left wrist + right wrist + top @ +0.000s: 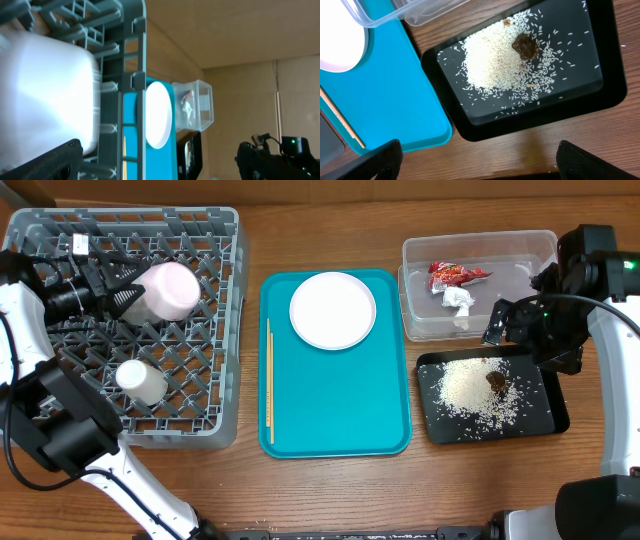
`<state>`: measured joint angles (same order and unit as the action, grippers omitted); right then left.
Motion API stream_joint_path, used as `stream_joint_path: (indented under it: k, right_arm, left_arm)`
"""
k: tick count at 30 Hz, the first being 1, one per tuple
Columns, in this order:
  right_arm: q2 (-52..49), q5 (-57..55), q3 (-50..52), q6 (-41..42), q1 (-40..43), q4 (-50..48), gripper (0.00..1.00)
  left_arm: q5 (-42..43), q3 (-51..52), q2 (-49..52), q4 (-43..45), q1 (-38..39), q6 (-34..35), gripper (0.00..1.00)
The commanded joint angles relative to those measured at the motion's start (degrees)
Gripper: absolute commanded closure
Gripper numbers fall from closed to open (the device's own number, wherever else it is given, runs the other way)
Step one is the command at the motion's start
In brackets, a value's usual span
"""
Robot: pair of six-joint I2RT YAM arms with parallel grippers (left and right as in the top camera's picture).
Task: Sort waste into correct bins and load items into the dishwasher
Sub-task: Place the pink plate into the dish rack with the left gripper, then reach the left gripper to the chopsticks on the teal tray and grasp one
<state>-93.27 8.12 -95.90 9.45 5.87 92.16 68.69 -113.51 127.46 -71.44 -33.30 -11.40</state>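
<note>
Pink bowl (172,290) lies on its side in the dish rack (215,240), left of the teal tray (340,400), with the left end effector (132,290) spread just beside it. The right end effector (477,156) hovers, spread wide, over the black tray (555,415) of rice (475,385), right of the teal tray.

Pink bowl (172,290) and white cup (140,382) in grey dish rack (229,330); rice (475,388) in black tray (553,416).

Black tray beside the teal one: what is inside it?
Inside the black tray: a spread pile of white rice grains and a dark brown food scrap. The floor under the pile is hidden.
</note>
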Motion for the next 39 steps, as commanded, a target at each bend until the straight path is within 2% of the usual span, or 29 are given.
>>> stream_joint_path:
  k: [1,5,11,17,19,27,31,39]
  right_arm:
    - [0.81,-0.37,-1.51,0.61,-0.11,-0.24,0.0]
    - [0.81,-0.37,-1.51,0.61,-0.11,-0.26,0.0]
    - [0.81,-0.37,-1.51,0.61,-0.11,-0.28,0.0]
    - [0.81,-0.37,-1.51,0.61,-0.11,-0.28,0.0]
    - [0.81,-0.37,-1.51,0.61,-0.11,-0.26,0.0]
    - [0.81,-0.37,-1.51,0.61,-0.11,-0.07,0.0]
    - [0.81,-0.37,-1.51,0.61,-0.11,-0.02,0.0]
    - [0.81,-0.35,-1.51,0.63,-0.11,-0.04,0.0]
  left_arm:
    - [-4.33,-0.98,-7.04,-1.4,1.51,-2.29,0.0]
    - [-17.66,-0.98,-14.6,-4.44,5.05,-0.04,0.0]
    - [-41.79,-0.98,-23.74,-10.21,16.46,14.99,0.0]
    - [-55.43,-0.85,-24.94,-17.11,31.23,29.88,0.0]
    - [-58.01,0.2,-24.72,-18.29,35.78,35.04,0.0]
    - [-65.13,10.69,-24.72,-14.12,51.52,46.1,0.0]
    - [-65.02,19.28,-24.72,-8.41,55.25,51.8,0.0]
    - [-64.61,34.56,-24.72,3.1,57.44,57.33,0.0]
